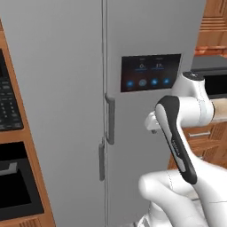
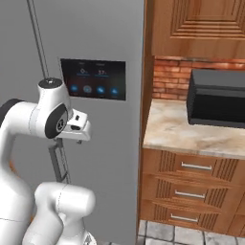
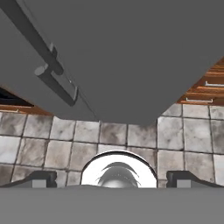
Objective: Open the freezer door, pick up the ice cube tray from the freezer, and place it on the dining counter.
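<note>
My gripper (image 3: 112, 179) hangs wide and empty, aimed at the floor because the freezer door (image 1: 57, 111) is shut, handle (image 1: 101, 158) untouched

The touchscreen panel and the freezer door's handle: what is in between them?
In the left base view, between touchscreen panel and freezer door handle: bare grey door, the other door's handle, and the door seam.

Both base views look forward, close at the tall matte-grey fridge front with the dark touchscreen panel (image 1: 150, 72), while the hand view faces down its doors to the grey tiled floor (image 3: 113, 135).
</note>
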Motion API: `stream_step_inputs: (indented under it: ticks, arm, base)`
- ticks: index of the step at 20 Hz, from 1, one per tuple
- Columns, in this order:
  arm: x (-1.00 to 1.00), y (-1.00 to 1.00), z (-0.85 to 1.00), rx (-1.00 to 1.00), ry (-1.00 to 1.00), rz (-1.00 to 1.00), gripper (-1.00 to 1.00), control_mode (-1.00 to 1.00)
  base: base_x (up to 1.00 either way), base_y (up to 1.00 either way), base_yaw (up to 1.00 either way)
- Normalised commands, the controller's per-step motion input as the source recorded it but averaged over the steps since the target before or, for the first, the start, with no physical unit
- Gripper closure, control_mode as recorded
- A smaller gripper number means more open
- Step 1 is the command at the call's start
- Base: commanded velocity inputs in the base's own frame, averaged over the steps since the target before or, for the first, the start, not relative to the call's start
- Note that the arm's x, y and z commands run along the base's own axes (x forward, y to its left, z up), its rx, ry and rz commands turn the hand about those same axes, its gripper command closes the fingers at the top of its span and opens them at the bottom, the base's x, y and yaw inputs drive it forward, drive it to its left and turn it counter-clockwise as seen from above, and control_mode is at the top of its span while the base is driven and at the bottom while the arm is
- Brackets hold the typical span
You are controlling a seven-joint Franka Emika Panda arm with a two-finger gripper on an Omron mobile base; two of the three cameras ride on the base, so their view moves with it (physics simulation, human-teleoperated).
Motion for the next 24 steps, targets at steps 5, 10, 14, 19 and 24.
stream_step_inputs:
  ticks: [5,10,14,19,24]
  arm:
    - [0.00,0.00,0.00,0.00,0.00,0.00,-1.00,1.00]
    - [0.00,0.00,0.00,0.00,0.00,0.00,-1.00,1.00]
    - [0.00,0.00,0.00,0.00,0.00,0.00,-1.00,1.00]
    - [0.00,0.00,0.00,0.00,0.00,0.00,-1.00,1.00]
    - [-0.22,0.05,0.00,0.00,0.00,0.00,-1.00,-1.00]
  base:
    - [0.38,-0.43,0.00]
    - [0.45,-0.47,0.00]
    - [0.23,-0.17,0.00]
    - [0.28,0.00,0.00]
    - [0.05,0.00,0.00]
